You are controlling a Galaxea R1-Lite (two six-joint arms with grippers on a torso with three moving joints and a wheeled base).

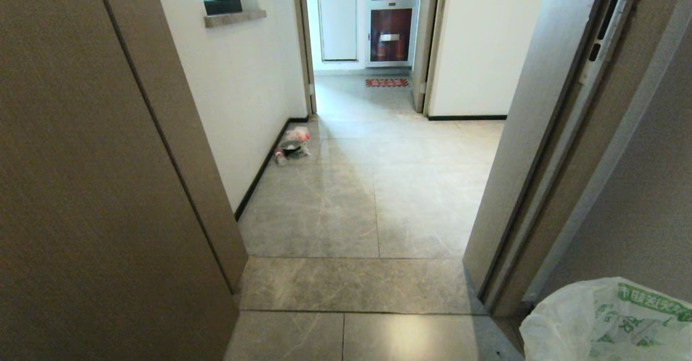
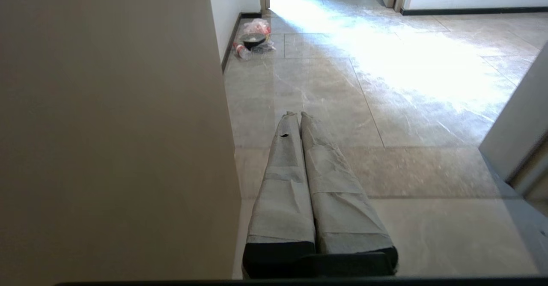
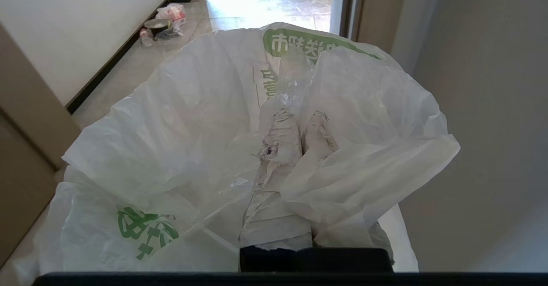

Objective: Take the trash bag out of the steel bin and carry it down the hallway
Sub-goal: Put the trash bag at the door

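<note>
crumpled white trash bag with green printing, hanging over grey-tiled hallway.

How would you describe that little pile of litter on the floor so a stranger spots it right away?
Look down the hallway to the left wall's dark baseboard, just before the far doorway. The litter pile sits there: a dark round bowl in pinkish clear plastic, the only clutter on the tiles.

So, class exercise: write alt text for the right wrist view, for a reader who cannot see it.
The right hand, its wrapped fingers shut, grips a white trash bag with green printing that billows around it. Beyond, a grey tiled hallway holds a small litter pile beside the pale wall.
</note>
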